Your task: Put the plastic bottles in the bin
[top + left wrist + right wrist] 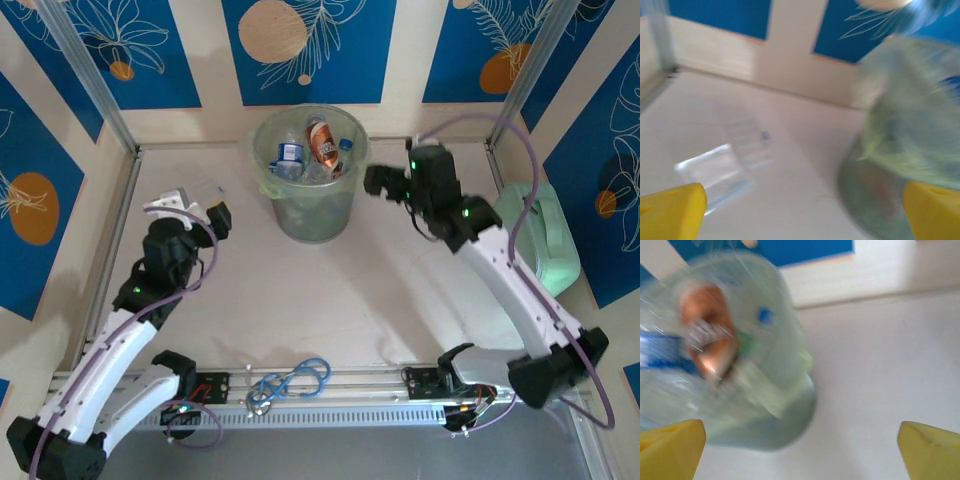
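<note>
From the top external view, the bin (pixel 305 200) stands at the middle of the table's far edge. Plastic bottles (pixel 322 143) are piled inside it, one brown-orange and one blue-labelled. I judge the dropping step finished and the task near its end. The left tool (pixel 193 211) sits toward the far-left corner with its arm stretched up from the near-left corner. The right tool (pixel 392 178) hangs just beside the bin's right rim, its arm stretched up from the near-right corner.

In the left wrist view, the left tool (pixel 800 215) gapes wide with nothing between its yellow fingertips (pixel 671 210). The bin (pixel 905 150) is blurred at the right. A clear glassy shape (pixel 715 172) lies on the table ahead, and I cannot tell whether it is a bottle. If it is, my next move is to bring this tool down square over it.

In the right wrist view, the right tool (pixel 800 452) also stands spread and empty. The bin (pixel 770 405) is close on the left, and the brown-orange bottle (pixel 710 335) shows through its open top.
</note>
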### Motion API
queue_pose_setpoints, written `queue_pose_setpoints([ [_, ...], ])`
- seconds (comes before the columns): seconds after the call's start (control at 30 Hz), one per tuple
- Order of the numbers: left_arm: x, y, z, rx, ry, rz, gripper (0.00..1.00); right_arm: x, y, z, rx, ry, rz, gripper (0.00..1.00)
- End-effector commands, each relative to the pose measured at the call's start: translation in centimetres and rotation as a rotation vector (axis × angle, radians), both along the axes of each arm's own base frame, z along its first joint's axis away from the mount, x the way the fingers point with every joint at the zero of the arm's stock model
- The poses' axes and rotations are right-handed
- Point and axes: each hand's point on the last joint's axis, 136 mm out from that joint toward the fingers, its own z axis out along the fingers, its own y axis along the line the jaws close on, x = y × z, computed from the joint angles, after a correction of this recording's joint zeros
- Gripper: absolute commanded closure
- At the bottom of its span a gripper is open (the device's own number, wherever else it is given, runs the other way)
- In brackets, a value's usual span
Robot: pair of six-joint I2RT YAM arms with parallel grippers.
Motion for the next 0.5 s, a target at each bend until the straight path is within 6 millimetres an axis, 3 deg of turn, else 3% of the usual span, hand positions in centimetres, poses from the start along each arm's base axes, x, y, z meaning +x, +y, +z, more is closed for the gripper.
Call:
queue_pose_setpoints([
  [0.0,0.7,4.1,-4.1,0.257,-0.028,0.201,0.0,-0.8,-3.8,-5.1,-0.081,-0.02,-0.103,0.01],
  [0.1,1.0,5.7,-6.7,0.331,-0.039,0.283,0.0,-3.0,-6.8,-12.0,-0.219,0.072,-0.139,0.01],
  [0.2,1.8,6.3,-9.6,0.374,0.023,0.3,0.0,-4.5,-9.0,-16.5,-0.294,0.134,-0.225,0.01],
  [0.23,2.2,6.3,-10.3,0.378,0.037,0.293,0.0,-4.7,-9.5,-17.1,-0.291,0.125,-0.259,0.01],
  [0.37,3.9,6.5,-13.8,0.398,0.111,0.255,0.0,-3.0,-9.9,-15.3,-0.286,-0.056,-0.278,0.01],
  [0.47,5.5,6.6,-14.1,0.397,0.084,0.24,0.0,-0.5,-10.7,-16.3,-0.361,-0.088,-0.31,0.01],
])
